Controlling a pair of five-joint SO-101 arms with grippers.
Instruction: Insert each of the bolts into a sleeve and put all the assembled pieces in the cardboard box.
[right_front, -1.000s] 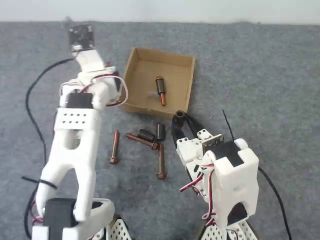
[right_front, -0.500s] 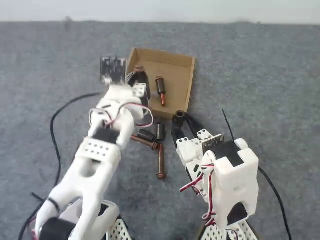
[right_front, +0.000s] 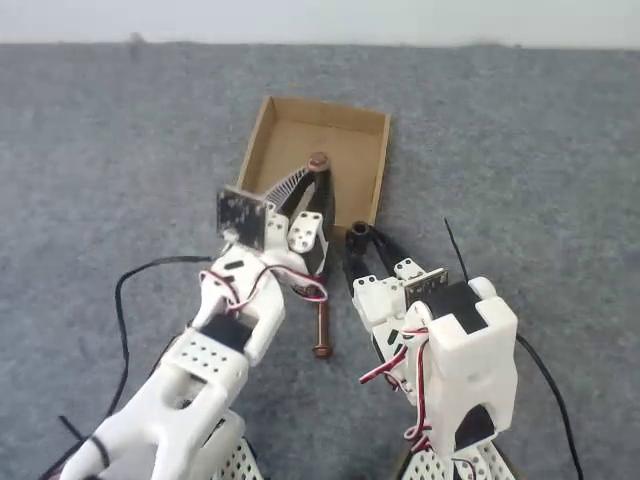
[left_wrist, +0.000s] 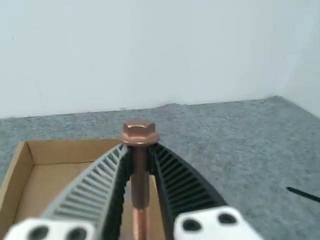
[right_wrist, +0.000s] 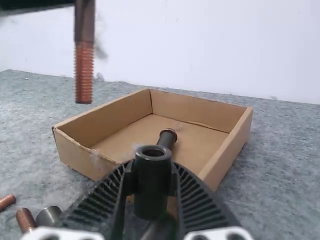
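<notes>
Left wrist view: left end effector (left_wrist: 139, 150) clamps a copper bolt (left_wrist: 140, 200) upright; right wrist view: right end effector (right_wrist: 150, 170) grips a black sleeve (right_wrist: 151, 184).

High view looks steeply down; both wrist views face the cardboard box (right_front: 300, 140) from low, close.
</notes>
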